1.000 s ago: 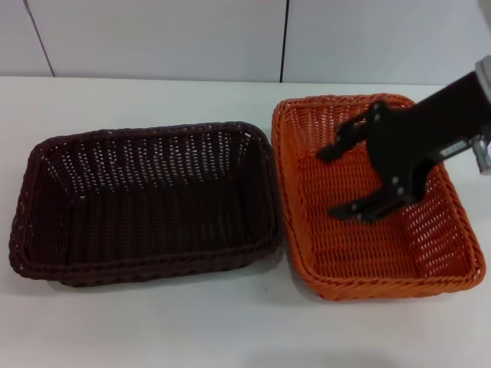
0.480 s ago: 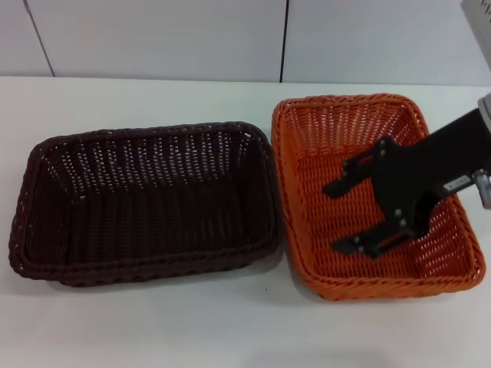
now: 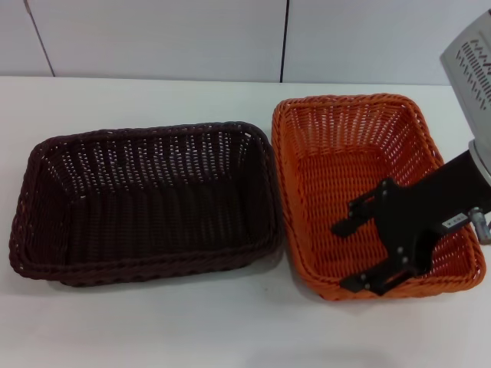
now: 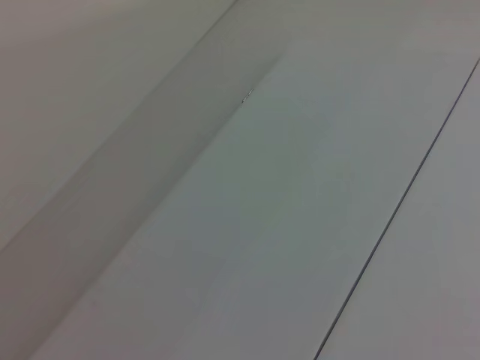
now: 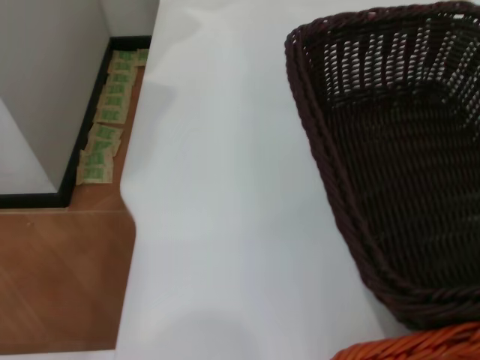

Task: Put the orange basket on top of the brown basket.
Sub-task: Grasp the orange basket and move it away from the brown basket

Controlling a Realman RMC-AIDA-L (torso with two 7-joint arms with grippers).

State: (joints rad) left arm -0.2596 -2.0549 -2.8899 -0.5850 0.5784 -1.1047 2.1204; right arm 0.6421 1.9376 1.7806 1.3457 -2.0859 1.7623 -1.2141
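Not stacked yet: orange basket (image 3: 360, 176) on worktop (image 3: 230, 330), at 3 o'clock of brown basket (image 3: 146, 199). Right pincer (image 3: 358, 255) wide, empty, over orange's near-right corner. Grab, lift, place all left.

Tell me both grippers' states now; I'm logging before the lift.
Left gripper: not in view.
Right gripper: jaws open, holding nothing, over the near rim of the orange basket.

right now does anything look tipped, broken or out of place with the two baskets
Nothing stands out. The orange basket and brown basket both sit upright and side by side on the white table, weave intact, nothing inside either. The right gripper hangs open over the orange basket's near rim.
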